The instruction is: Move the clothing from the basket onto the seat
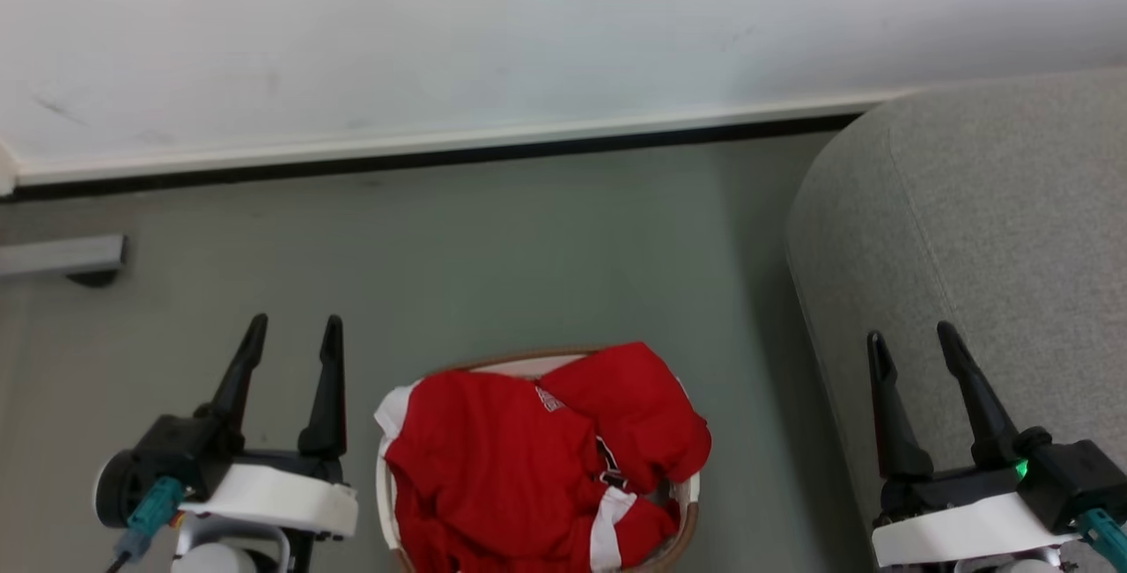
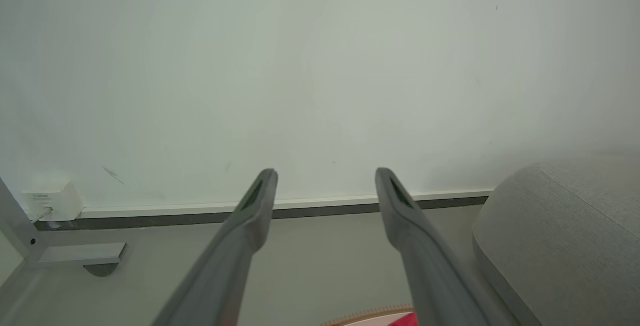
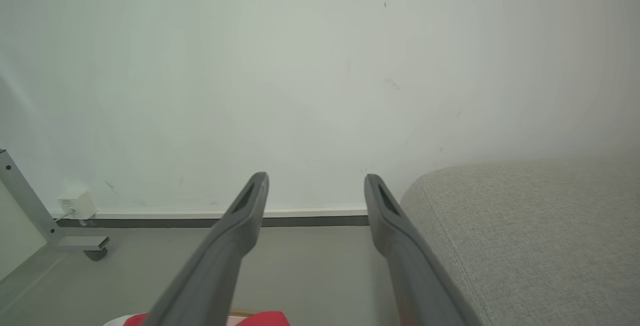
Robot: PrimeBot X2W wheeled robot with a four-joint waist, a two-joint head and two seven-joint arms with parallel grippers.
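The red shirt (image 1: pixel 537 459) with white trim lies heaped in the cream basket (image 1: pixel 528 360) at the bottom middle of the head view, draping over its rim. A sliver of the shirt (image 2: pixel 404 321) and the basket's brown rim (image 2: pixel 370 312) peek in at the bottom of the left wrist view; the shirt (image 3: pixel 265 318) also edges into the right wrist view. The light-grey seat (image 1: pixel 977 230) rises on the right. My left gripper (image 1: pixel 295 331) hangs open left of the basket. My right gripper (image 1: pixel 911 340) hangs open in front of the seat's side.
A white wall with a dark baseboard (image 1: pixel 440 155) closes off the far side of the grey floor (image 1: pixel 493 256). A grey metal frame foot with a caster (image 1: pixel 84 260) sits at the far left, and a small white box (image 2: pixel 47 198) rests against the wall there.
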